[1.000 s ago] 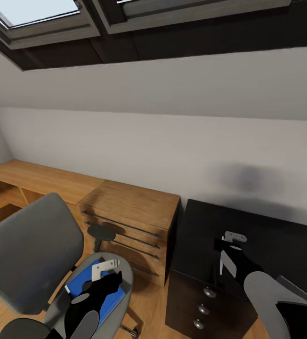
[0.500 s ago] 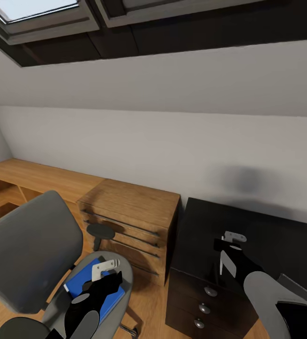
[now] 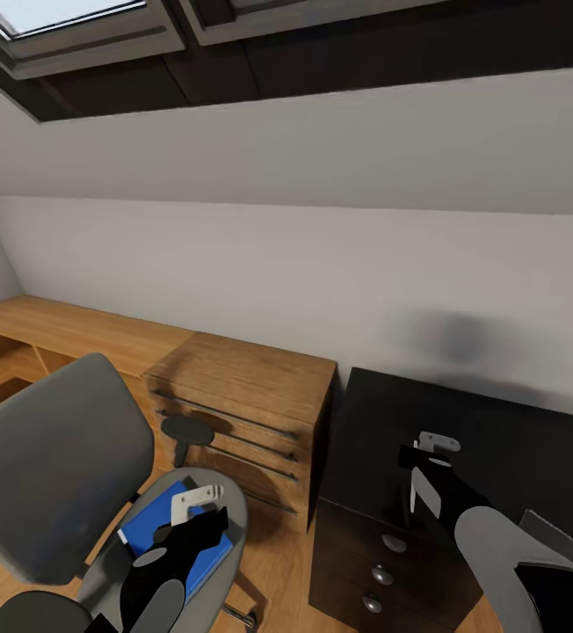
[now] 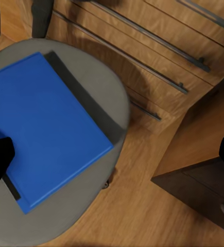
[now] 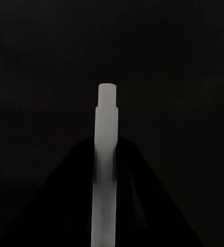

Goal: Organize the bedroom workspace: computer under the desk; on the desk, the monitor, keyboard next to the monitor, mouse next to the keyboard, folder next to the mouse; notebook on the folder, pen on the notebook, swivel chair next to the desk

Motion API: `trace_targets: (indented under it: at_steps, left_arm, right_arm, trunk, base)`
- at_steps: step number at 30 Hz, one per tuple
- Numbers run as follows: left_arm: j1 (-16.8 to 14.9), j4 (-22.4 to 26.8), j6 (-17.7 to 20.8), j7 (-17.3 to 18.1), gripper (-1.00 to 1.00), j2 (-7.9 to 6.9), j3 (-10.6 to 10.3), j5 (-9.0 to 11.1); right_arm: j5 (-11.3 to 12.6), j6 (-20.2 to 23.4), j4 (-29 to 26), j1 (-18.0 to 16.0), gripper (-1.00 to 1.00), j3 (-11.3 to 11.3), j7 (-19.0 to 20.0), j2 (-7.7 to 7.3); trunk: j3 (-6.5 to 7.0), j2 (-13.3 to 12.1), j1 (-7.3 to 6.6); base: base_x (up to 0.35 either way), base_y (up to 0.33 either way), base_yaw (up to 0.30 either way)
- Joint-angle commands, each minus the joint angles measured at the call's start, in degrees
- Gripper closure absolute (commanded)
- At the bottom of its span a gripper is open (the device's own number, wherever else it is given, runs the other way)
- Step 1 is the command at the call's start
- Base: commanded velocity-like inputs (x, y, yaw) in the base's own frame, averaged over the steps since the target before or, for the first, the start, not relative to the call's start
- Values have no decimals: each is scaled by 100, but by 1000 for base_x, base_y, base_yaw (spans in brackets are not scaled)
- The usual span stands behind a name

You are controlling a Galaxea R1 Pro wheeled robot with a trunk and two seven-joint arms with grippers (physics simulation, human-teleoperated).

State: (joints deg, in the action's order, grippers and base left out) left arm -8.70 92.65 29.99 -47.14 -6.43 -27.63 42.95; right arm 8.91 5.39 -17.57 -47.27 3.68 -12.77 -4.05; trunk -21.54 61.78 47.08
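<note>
The left claw (image 3: 200,514) hovers spread over the folder (image 4: 45,128) on the swivel chair (image 3: 49,466). The right claw (image 3: 420,457), over the black bench (image 3: 497,440), pinches what seems to be the pen (image 5: 105,170).

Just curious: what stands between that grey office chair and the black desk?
In the head view, a light wooden chest with long bar handles stands between the swivel chair and the desk, on the wood floor.

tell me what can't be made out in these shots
- Left claw, head view: seen from behind above the folder on the swivel chair; open or shut is unclear.
- Folder, head view: partly covered by the left arm.
- Pen, right wrist view: its lower end is cut off by the edge; the right claw around it is black on the black desk.
- Desk, head view: its right part is cut off by the edge.
</note>
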Motion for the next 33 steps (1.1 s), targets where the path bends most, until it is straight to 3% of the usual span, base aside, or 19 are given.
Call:
trace_targets:
  at_steps: [1,2,21,27,33]
  left_arm:
    - [-7,8,12,-50,-100,-6,-11,38]
    - [-8,5,10,-50,-100,-7,-6,41]
    - [-8,0,16,-50,-100,-5,-13,47]
    - [-6,-8,16,-50,-100,-2,-11,61]
    - [-6,-10,16,-50,-100,-3,-9,64]
  right_arm:
    - [52,27,-14,-1,100,1,-8,0]
    - [50,37,-17,-1,-100,-4,-18,28]
    - [43,32,-67,-1,-100,-5,-59,57]
    - [51,205,-848,0,-100,9,-63,54]
    - [57,979,-1457,11,-100,9,-59,51]
  trunk:
    - [-7,5,0]
    - [-7,5,0]
    - [-7,5,0]
    - [-7,5,0]
    - [-7,5,0]
  base:
    - [0,0,0]
    - [0,0,0]
    - [0,0,0]
    - [0,0,0]
    - [0,0,0]
